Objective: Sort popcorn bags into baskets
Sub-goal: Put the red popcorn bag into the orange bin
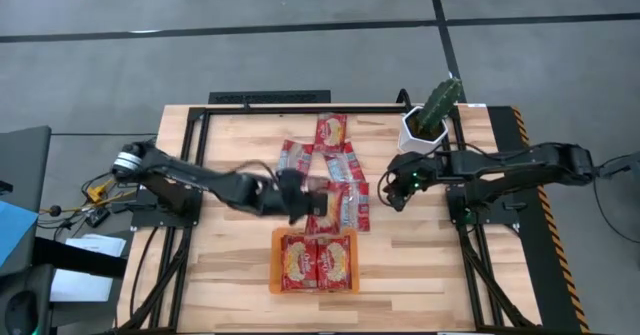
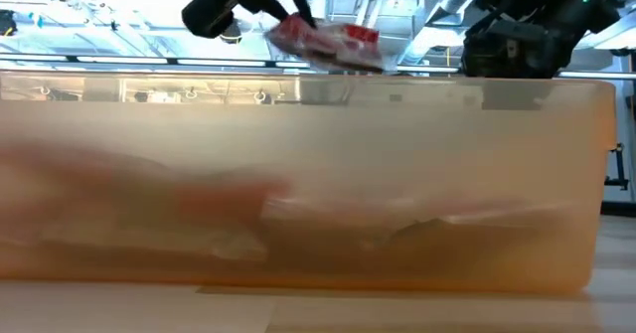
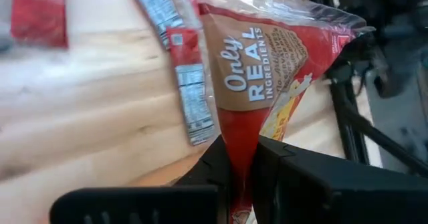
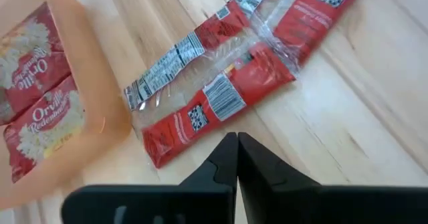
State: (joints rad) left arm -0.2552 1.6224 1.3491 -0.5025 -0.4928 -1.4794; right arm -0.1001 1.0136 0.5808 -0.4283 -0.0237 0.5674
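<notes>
Wooden table point(image 1: 220, 265) carries an orange basket point(image 1: 276, 260) near its front edge, two popcorn bags point(image 1: 317, 260) inside. Left tool point(image 3: 242, 158) pinches one bag point(image 3: 257, 83) above mid-table. Loose bags point(image 1: 345, 180) lie behind; right tool point(image 4: 237, 154), fingers together and empty, hovers beside them.

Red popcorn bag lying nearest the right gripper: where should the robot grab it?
Pinch the flat red popcorn packet across its narrow width, straight down from above. It lies flat on the wooden table, long and slim. The right gripper, now shut, must open first.
</notes>
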